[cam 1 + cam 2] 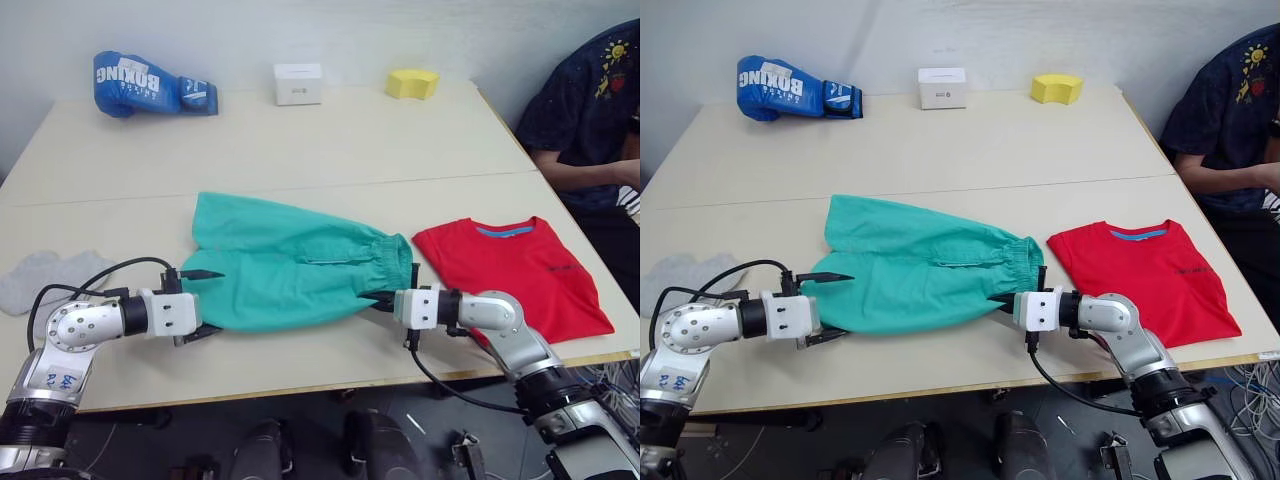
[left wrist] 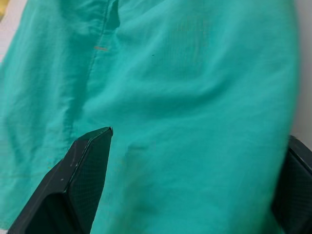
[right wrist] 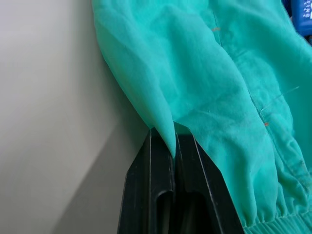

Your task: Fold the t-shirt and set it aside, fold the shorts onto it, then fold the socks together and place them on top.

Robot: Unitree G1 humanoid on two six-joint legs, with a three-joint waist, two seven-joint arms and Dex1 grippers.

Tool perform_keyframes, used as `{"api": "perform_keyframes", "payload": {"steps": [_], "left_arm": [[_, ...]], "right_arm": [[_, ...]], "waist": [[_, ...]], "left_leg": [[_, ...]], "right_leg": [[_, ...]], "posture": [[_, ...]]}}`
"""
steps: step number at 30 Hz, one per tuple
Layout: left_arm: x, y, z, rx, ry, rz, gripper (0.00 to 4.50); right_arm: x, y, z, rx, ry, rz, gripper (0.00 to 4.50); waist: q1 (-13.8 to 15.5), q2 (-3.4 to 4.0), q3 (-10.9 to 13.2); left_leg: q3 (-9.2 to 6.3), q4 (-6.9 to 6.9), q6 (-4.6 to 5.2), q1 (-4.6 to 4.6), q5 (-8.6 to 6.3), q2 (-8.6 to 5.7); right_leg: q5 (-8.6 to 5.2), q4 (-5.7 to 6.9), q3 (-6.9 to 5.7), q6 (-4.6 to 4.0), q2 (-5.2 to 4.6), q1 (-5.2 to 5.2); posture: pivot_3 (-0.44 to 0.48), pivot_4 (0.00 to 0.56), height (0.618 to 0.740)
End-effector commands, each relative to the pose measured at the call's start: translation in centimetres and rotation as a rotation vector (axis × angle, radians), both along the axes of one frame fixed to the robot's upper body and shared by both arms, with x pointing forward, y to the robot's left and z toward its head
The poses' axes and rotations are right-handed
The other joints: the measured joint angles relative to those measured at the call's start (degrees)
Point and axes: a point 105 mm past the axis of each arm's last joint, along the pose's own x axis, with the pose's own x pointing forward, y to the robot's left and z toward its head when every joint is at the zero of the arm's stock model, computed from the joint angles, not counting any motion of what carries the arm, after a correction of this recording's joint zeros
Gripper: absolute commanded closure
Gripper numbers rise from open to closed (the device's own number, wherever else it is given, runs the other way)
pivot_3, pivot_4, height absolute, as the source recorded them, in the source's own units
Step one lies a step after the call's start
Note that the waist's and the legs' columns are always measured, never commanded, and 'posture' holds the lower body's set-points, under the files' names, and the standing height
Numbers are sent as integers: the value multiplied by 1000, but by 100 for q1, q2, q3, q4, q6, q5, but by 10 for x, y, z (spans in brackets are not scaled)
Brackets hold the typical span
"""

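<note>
The teal-green soft cloth shorts (image 1: 290, 265) lie spread flat in the middle of the pale wooden bench (image 1: 300, 140). The bright red soft cloth t-shirt (image 1: 515, 270) lies folded just beside the shorts, on their waistband side. It has a thin blue band inside the collar and a tiny dark print too small to read. The small light grey knit socks (image 1: 45, 280) lie well apart from the shorts, on the other side.

The left gripper (image 1: 195, 305) sits at the leg edge of the shorts with its jaws wide apart, one above and one below the cloth. The right gripper (image 1: 378, 299) has its jaws pinched tight on the front corner of the shorts by the waistband.

Far behind the shorts lie a blue boxing glove (image 1: 150, 85) with "BOXING" in white letters, a small white box (image 1: 298, 84) and a yellow sponge block (image 1: 412, 83). A person in a dark shirt (image 1: 580, 110) sits past the t-shirt.
</note>
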Motion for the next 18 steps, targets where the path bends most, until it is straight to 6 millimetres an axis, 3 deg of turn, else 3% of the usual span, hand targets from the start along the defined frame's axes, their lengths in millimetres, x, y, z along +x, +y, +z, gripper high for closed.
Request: {"api": "perform_keyframes", "payload": {"steps": [1,6,12,18], "left_arm": [[3,4,-17,4,71,44,940],[-27,3,-32,-27,304,8,2532],[-55,5,-28,-77,365,29,4407],[-84,-4,-17,-162,384,59,4459]], "right_arm": [[0,4,10,18,-34,12,4500],[4,1,10,26,-40,-19,4500],[-1,1,10,45,-33,-6,4500],[-22,-5,10,95,12,24,4500]], "waist": [[19,1,0],[47,2,-1],[-61,2,-1],[-51,2,0]], "left_leg": [[0,-1,1,3,0,0],[0,-5,-4,8,3,1],[4,-21,-14,11,9,3],[0,-24,-22,7,0,4]], "right_leg": [[0,2,0,0,0,1],[-1,4,2,-1,0,1],[-7,-7,4,-9,1,2],[-8,-24,4,-8,1,5]], "posture": [[0,150,740],[0,150,740],[0,150,740],[0,150,740]]}}
